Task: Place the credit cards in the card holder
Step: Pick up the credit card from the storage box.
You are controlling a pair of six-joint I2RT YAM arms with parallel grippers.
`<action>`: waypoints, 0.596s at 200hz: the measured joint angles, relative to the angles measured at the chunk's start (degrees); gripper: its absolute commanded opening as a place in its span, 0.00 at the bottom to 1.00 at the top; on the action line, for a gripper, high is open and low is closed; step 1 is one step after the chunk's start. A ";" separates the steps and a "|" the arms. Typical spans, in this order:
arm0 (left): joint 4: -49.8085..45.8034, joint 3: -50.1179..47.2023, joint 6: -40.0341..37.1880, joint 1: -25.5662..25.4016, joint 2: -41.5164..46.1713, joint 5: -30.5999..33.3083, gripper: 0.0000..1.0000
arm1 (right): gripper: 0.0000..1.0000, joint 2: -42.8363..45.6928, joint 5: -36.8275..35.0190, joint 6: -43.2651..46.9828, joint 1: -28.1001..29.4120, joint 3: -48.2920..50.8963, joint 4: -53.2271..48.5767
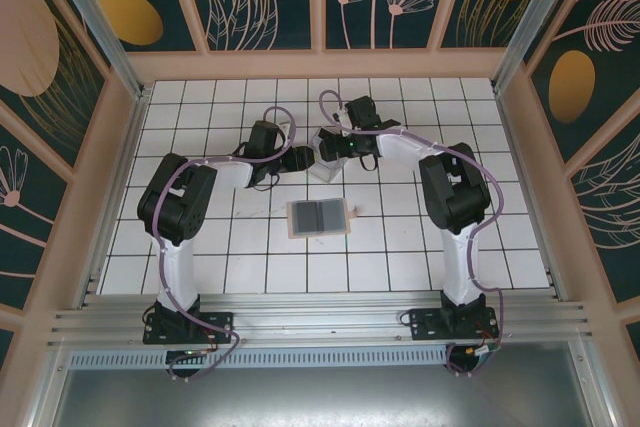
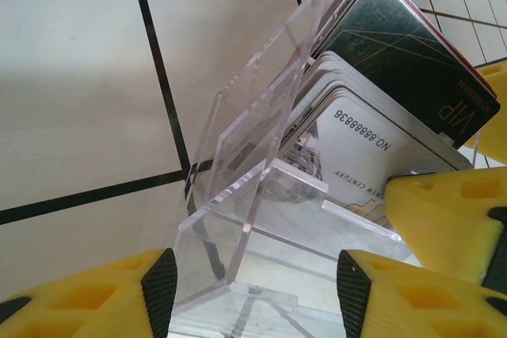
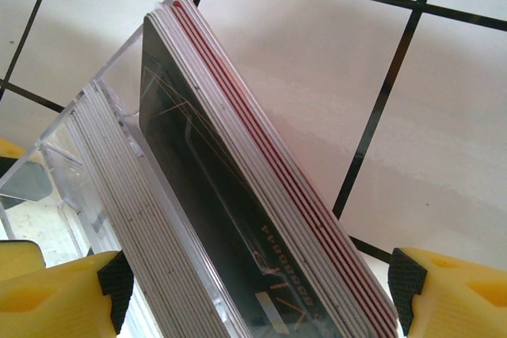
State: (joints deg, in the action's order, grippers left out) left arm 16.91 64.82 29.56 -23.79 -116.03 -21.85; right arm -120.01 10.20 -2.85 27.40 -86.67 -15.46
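Two packs of credit cards [image 2: 396, 69] stand on edge in a clear acrylic rack [image 2: 253, 195] on the white tiled table [image 1: 400, 237], one pack just beside the other. One shows a dark face with thin gold lines and the letters VIP, with red-edged cards at its back. The other shows a pale face printed NO.88888836. From above, rack and cards sit where the two arms meet, far of the table's middle, with the left gripper [image 1: 298, 159] reaching in from the left and the right gripper [image 1: 338, 149] from the far right. In the left wrist view the left gripper [image 2: 257, 290] has its jaws part open on either side of the rack's low front end. One black pad lies right at the acrylic edge, but whether the pads press on it I cannot tell. A yellow finger [image 2: 444, 219] of the right gripper touches the lower edge of the pale card. In the right wrist view the right gripper [image 3: 261, 290] straddles both packs [image 3: 206, 195] at once, with its jaws wide and one pad against the white-edged cards, the other just beside the red-edged ones – gripping or merely framing them, I cannot tell. The card holder [image 1: 347, 217] lies flat on the tiles nearer the arm bases, well apart from the rack – a tan square with two grey rectangles on its face and a small pale scrap [image 1: 353, 212] at its right edge.
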 measured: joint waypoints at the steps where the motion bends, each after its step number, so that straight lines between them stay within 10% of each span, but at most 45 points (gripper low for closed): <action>1: 0.00 0.00 0.00 0.00 0.00 0.00 0.58 | 0.85 0.00 -0.02 0.00 0.00 0.00 0.00; 119: 0.02 -0.92 -0.02 0.00 -0.15 0.90 0.58 | 0.74 1.90 -2.67 -0.68 -1.92 0.11 1.18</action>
State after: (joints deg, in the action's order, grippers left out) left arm 16.93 63.90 29.54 -23.79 -116.18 -20.95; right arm -118.10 7.53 -3.53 25.47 -86.56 -14.28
